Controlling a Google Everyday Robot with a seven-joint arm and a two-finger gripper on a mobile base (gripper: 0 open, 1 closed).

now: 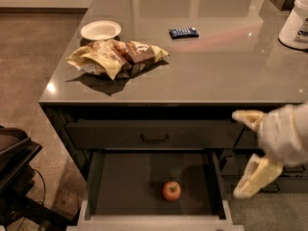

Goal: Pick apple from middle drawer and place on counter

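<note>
The apple (171, 190) is small, red and round and lies in the open middle drawer (125, 184), near its front edge and right of centre. The drawer is pulled out below the closed top drawer front (154, 134). The counter (202, 66) is a glossy grey-brown top above it. My gripper (243, 155) hangs at the right, in front of the cabinet, below the counter edge and above and right of the apple. Its two pale fingers (255, 177) are spread apart and hold nothing.
On the counter lie a crumpled chip bag (115, 57), a white bowl (100, 30), a small blue packet (184, 32) and a white container (296, 20) at the far right. Dark equipment (14, 172) stands on the floor at the left.
</note>
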